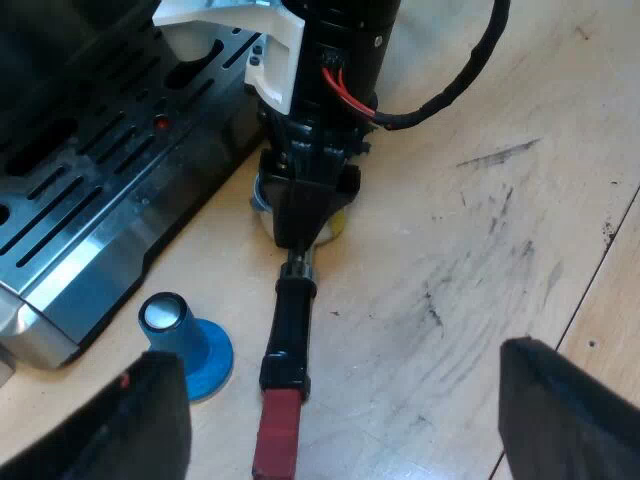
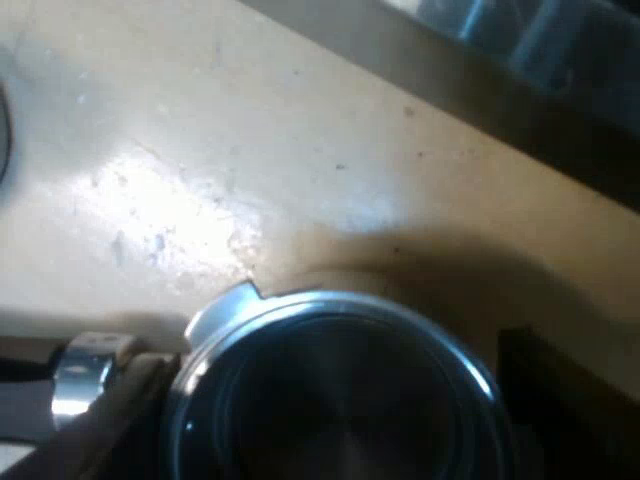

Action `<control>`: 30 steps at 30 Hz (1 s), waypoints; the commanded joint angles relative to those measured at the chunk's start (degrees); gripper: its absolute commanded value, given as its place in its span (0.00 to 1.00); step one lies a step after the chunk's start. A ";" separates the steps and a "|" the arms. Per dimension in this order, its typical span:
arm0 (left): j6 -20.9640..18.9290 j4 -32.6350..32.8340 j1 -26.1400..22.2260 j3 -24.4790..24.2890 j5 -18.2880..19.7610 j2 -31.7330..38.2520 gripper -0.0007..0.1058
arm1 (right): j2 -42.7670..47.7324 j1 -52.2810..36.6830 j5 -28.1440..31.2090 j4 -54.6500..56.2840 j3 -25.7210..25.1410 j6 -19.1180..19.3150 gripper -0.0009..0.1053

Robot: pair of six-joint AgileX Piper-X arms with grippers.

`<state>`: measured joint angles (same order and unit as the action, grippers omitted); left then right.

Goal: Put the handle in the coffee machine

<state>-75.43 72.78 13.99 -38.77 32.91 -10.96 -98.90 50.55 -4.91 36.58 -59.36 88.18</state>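
while left gripper (image 1: 340, 365) gapes wide, right gripper (image 1: 301, 225) straddles the holder (image 1: 288, 330), grip unclear.

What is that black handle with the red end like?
The holder lies on the wooden table beside the coffee machine. Its glossy black handle ends in a red tip; a short shiny neck joins it to a round steel cup with a small tab on its rim. The right gripper sits over the cup end. A blue tamper stands close, not touching.
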 commanded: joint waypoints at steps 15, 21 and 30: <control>1.13 -0.60 0.00 -0.15 0.10 -0.37 0.63 | 8.17 -0.34 -0.52 8.70 -1.45 -2.25 0.01; 5.10 -1.06 0.00 1.23 0.36 -4.33 0.63 | 11.66 -0.34 -0.52 13.23 -2.37 -3.54 0.01; 16.13 -1.06 0.00 1.68 0.39 -15.67 0.63 | 13.66 -0.34 -0.52 18.85 -7.31 -4.56 0.01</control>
<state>-60.94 71.84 13.99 -37.11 32.91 -25.57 -86.43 50.55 -4.79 55.73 -65.60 83.49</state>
